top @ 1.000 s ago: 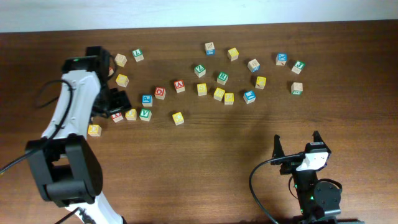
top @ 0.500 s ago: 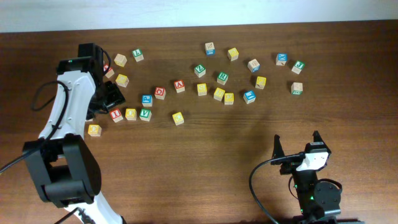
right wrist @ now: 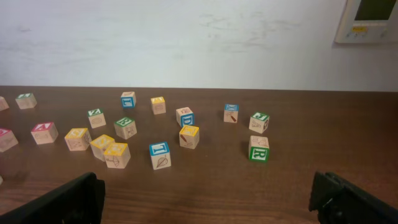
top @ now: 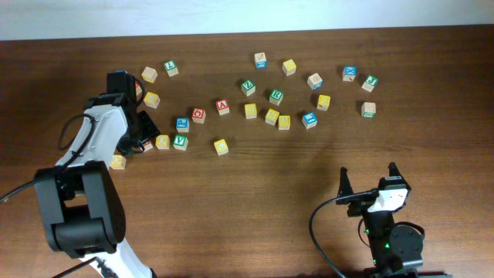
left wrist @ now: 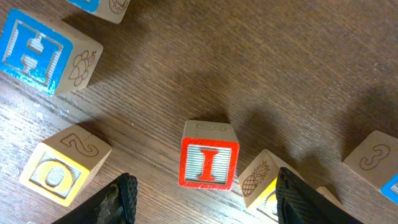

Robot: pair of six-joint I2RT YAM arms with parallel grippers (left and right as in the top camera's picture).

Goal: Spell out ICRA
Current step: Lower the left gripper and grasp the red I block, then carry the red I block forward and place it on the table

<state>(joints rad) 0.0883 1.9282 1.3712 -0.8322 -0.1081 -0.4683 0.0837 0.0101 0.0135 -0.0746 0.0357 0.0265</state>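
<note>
The red I cube (left wrist: 209,163) stands on the table just beyond and between my left gripper's (left wrist: 208,202) open fingers, not gripped. In the overhead view the left gripper (top: 143,133) partly covers the I cube (top: 145,145). The red A cube (top: 223,106) lies mid-table. The green R cube (top: 368,110) is at the far right and shows clearly in the right wrist view (right wrist: 259,149). I cannot read which yellow cube bears the C. My right gripper (top: 368,177) is open and empty near the front edge, also in the right wrist view (right wrist: 208,205).
Close to the I cube are a yellow pineapple cube (left wrist: 264,180) on its right, a yellow O cube (left wrist: 59,171) on its left and a blue H cube (left wrist: 37,53) beyond. Several other letter cubes lie scattered across the table's (top: 255,201) back half.
The left wrist has moved mainly down, and its gripper again partly covers the red I cube, which lay uncovered half a second ago. The right arm has not moved.
</note>
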